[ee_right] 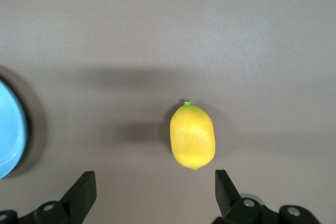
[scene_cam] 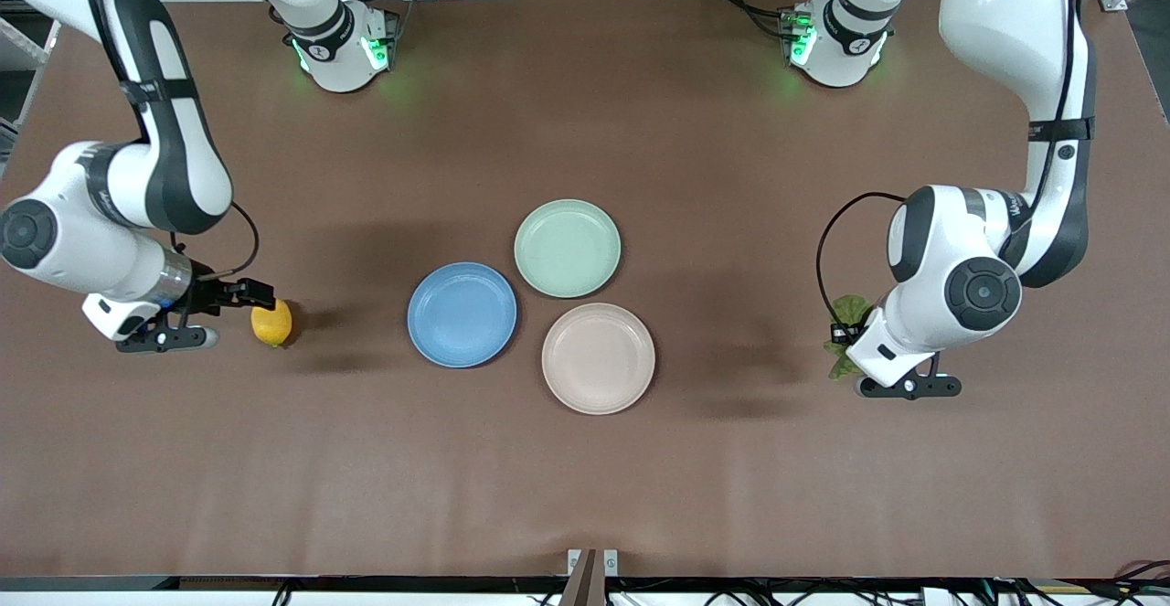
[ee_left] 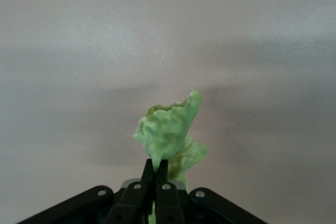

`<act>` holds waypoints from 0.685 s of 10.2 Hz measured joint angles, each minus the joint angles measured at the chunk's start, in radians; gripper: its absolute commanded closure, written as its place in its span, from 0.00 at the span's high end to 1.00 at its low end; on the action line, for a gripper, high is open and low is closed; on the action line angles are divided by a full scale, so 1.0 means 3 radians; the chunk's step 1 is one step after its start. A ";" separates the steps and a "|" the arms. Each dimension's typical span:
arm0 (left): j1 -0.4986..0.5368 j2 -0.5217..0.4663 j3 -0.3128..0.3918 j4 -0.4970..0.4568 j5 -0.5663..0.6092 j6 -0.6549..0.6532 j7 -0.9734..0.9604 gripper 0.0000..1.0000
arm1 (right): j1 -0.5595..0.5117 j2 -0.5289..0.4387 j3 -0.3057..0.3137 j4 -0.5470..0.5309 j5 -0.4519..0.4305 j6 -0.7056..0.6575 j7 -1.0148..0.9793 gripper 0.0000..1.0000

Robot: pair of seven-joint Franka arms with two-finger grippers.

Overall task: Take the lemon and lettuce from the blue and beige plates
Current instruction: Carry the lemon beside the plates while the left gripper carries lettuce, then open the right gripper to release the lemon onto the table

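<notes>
The brown table (scene_cam: 585, 478) carries three plates grouped at its middle, and all three are bare: the mint-green plate (scene_cam: 567, 248) lies farthest from the front camera, the blue plate (scene_cam: 462, 314) sits toward the right arm's end, and the beige plate (scene_cam: 598, 358) is nearest the camera, each just beside the other two. Both task items are off their plates, but only the lettuce is held. The lettuce (ee_left: 170, 132) is pinched at its stem by the left gripper (ee_left: 156, 174), whose jaws are clenched on it, well apart from the plates at the left arm's end of the table; whether the leaf hangs free or brushes the surface I cannot tell. The lemon (ee_right: 192, 136) lies on the bare table at the right arm's end, well clear of the blue plate, with the right gripper (ee_right: 155, 187) over it, jaws spread wide and touching nothing. What seems left is picking up the lemon and the left arm letting its leaf go
</notes>
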 measured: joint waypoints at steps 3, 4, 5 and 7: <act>0.0000 0.0093 -0.0013 -0.0002 -0.0033 0.0000 0.0165 1.00 | 0.0035 -0.0272 0.0015 0.0007 -0.0002 -0.0367 0.0365 1.00; 0.0003 0.0098 -0.0013 -0.0002 -0.0034 0.0000 0.0193 1.00 | 0.0039 -0.0356 0.0021 0.0025 -0.0003 -0.0499 0.0408 1.00; 0.0006 0.0097 -0.0012 -0.0002 -0.0034 0.0000 0.0195 1.00 | 0.0036 -0.0428 0.0017 0.0078 -0.0003 -0.0673 0.0429 1.00; 0.0026 0.0093 -0.0012 0.0006 -0.0037 0.0000 0.0195 1.00 | 0.0023 -0.0522 0.0011 0.0325 -0.0028 -0.1116 0.0433 1.00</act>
